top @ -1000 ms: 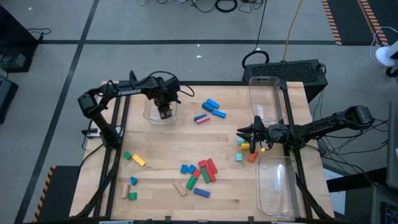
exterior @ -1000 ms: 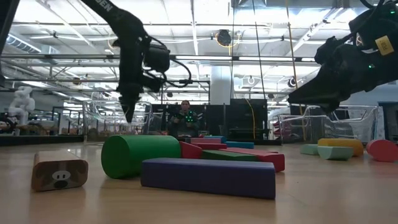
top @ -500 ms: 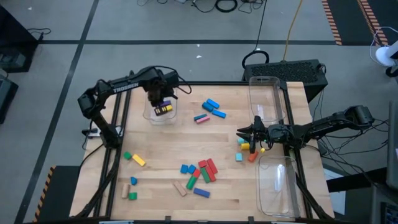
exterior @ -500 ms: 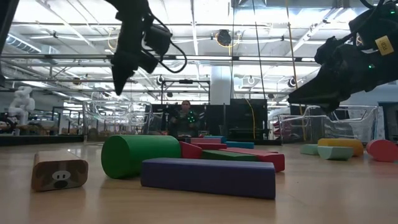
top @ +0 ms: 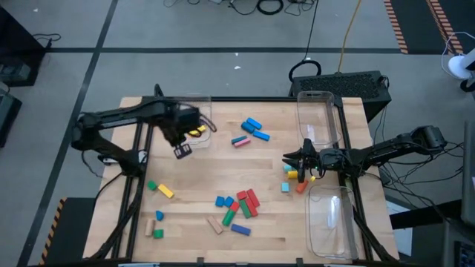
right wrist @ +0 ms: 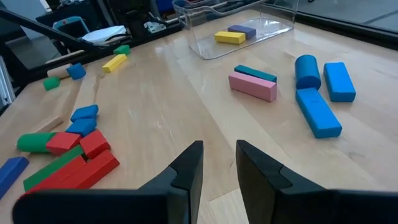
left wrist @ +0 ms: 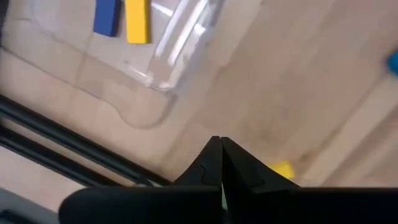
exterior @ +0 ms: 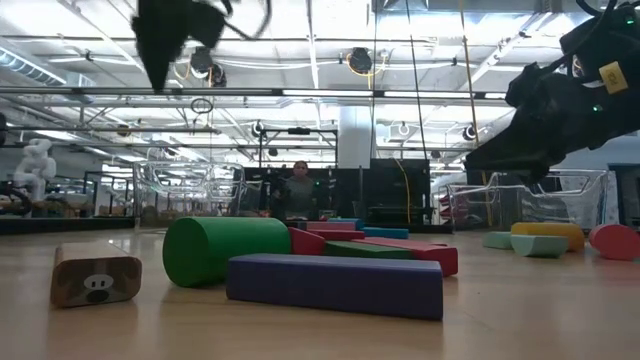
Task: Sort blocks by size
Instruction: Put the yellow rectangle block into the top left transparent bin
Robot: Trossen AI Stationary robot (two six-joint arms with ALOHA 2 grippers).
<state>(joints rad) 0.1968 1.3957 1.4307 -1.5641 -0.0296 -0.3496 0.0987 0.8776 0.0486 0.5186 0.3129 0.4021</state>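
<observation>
Left wrist view: clear bin [left wrist: 163, 70] holds yellow bar [left wrist: 137, 20] and blue bar [left wrist: 106, 16]; left jaws closed empty, right jaws parted

A large robotics lab or industrial test hall: two dark robot arms [top: 126, 119] are mounted on a black metal frame [top: 137, 159] around a pale wooden work table [top: 223, 167] standing on a grey concrete floor [top: 223, 26] marked with dark lines and orange-striped tape [top: 397, 26]. Loose cables [top: 260, 6] trail across the floor. Beyond the table, rows of overhead strip lights [exterior: 420, 45], steel ceiling trusses [exterior: 300, 92], dark equipment racks [exterior: 400, 190] and a person [exterior: 297, 190] at a distant station.
</observation>
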